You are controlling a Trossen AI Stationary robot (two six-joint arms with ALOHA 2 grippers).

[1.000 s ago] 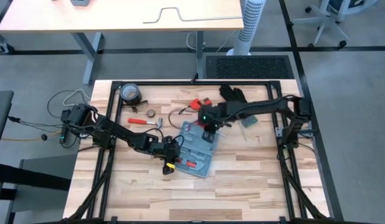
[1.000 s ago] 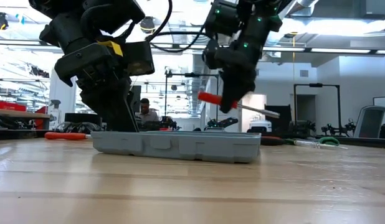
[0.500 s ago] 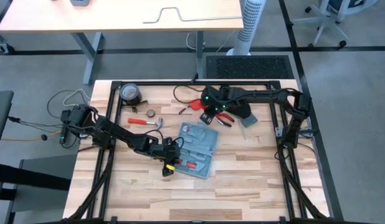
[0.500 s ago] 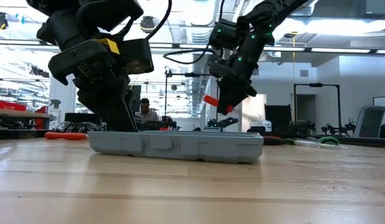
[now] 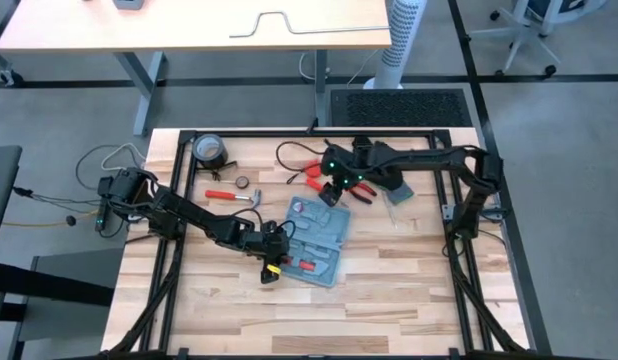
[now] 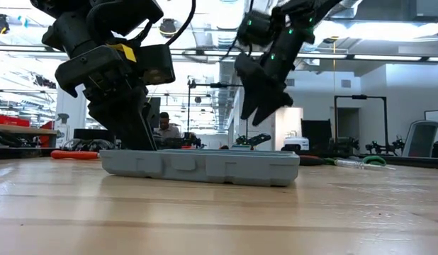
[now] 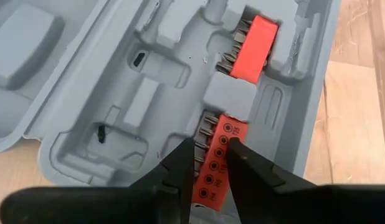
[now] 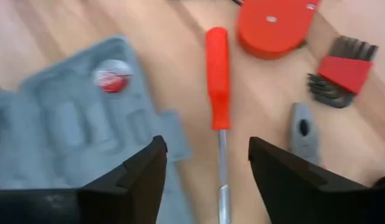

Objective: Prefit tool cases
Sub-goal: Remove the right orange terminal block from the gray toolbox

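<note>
— Between our left gripper's [image 7: 210,167] fingers sits the lower orange bit holder [image 7: 216,163], already lying in its slot in the tool case [image 5: 314,238]. The jaws pinch it at the edge of the strip, so we judge this step to be seating it.

— Agreed. To do it well, we should press straight down into the recess, keep the strip parallel to the slot walls, and let go only once it lies flush; a tilted strip would ride up on the moulding.

— And our right gripper [image 8: 208,163]?

— It hangs above the table just beyond the case's far corner, jaws spread wide with nothing in them. Directly ahead of the gap lies a red-handled screwdriver [image 8: 218,78], lengthwise between the fingers. We would come down over the handle, not the thin shaft.

— How does the case look?

— Open and flat on the wood, light blue with rounded corners, grey-blue moulded recesses inside. A second orange bit holder [image 7: 253,45] fills a slot ahead of the left fingertips; most other recesses are bare. A round silver-and-red item [image 8: 109,76] sits in a recess near the right gripper.
</note>
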